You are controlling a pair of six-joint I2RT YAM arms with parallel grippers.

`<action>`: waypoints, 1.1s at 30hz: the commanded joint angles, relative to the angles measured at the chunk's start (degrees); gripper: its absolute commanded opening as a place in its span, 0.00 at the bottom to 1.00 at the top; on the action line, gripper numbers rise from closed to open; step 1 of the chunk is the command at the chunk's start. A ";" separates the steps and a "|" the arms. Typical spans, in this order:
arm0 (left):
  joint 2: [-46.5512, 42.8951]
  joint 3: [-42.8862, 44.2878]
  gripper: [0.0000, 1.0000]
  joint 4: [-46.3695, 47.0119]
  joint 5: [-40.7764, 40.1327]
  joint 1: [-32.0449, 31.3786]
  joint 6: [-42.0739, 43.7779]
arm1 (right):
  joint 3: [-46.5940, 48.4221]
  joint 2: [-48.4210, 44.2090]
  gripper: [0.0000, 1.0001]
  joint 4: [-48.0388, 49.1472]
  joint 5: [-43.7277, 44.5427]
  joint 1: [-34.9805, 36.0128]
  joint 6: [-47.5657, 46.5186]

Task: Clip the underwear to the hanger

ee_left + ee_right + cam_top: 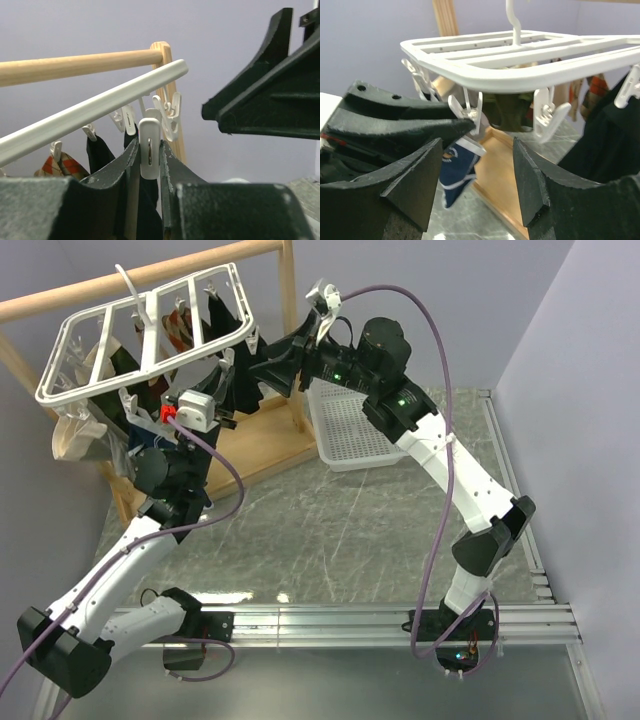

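— Is the light good?
— Bright and even, falling from above. The grey marbled tabletop (330,510) shows a pale sheen toward its near edge, and shadows on it are faint and soft.
— Focus?
— The overhead view is crisp. From the left wrist, the black padded fingers (60,205) at the near edge blur, while the small white plastic clip (149,150) stays sharp. From the right wrist, the white plastic grid rack (520,55) looks slightly washed out.
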 commanded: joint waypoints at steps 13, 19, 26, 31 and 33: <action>-4.59 2.97 0.04 -10.76 6.78 0.82 -3.06 | 5.73 2.98 0.68 2.21 3.78 3.74 6.90; -4.85 3.24 0.04 -12.78 8.01 0.74 -2.71 | 4.68 3.42 0.70 2.92 3.87 4.61 9.98; -5.29 3.06 0.04 -12.87 8.63 0.82 -2.71 | 5.29 4.12 0.70 2.30 5.80 5.50 9.45; -5.38 3.06 0.04 -13.05 9.07 0.74 -2.36 | 5.11 4.21 0.66 1.86 6.25 6.11 9.01; -5.29 3.06 0.04 -13.31 9.33 0.82 -2.18 | 4.94 4.04 0.64 2.04 6.33 6.46 8.66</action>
